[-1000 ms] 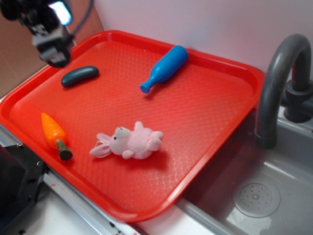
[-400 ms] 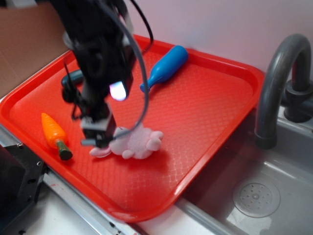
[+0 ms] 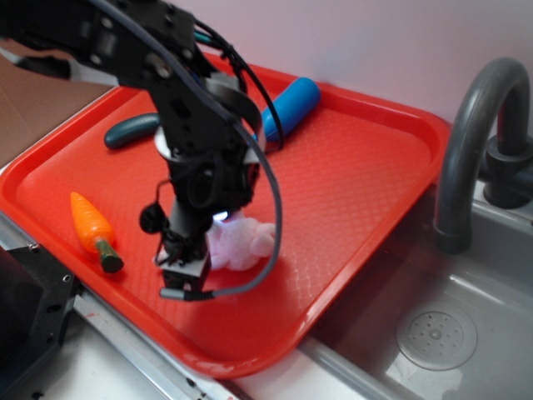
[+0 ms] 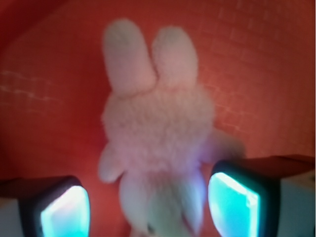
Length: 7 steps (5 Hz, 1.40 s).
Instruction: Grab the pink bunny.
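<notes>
Over the near-middle of the red tray (image 3: 366,167), the black arm reaches down steeply from the far left, its gripper (image 3: 185,279) lowered onto the pink bunny (image 3: 240,240). Seen from the wrist, the jaws stand wide apart either side of the bunny's body, holding nothing, fingertips (image 4: 64,210) level with it.

No readable text, label, brand, number or sign shows in either view.

Arm hides head and ears of soft pale-pink plush bunny (image 3: 241,239) in exterior view; wrist view blurred, bottom edge crops its face.
</notes>
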Each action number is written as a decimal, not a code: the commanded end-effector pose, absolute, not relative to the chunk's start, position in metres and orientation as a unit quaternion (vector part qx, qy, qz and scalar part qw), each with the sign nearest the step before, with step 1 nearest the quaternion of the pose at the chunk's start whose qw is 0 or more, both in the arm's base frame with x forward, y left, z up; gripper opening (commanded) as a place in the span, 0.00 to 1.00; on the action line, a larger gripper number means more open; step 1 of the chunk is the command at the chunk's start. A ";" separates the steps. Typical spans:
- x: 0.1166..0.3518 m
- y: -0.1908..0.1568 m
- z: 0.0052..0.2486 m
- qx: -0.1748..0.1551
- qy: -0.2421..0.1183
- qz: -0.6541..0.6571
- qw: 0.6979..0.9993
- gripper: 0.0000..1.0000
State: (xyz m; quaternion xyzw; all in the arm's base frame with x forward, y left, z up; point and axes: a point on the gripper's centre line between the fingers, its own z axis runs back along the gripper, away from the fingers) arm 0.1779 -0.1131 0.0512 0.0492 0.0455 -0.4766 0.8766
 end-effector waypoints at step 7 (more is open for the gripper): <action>0.182 0.016 0.245 -0.034 -0.124 0.004 0.992 0.00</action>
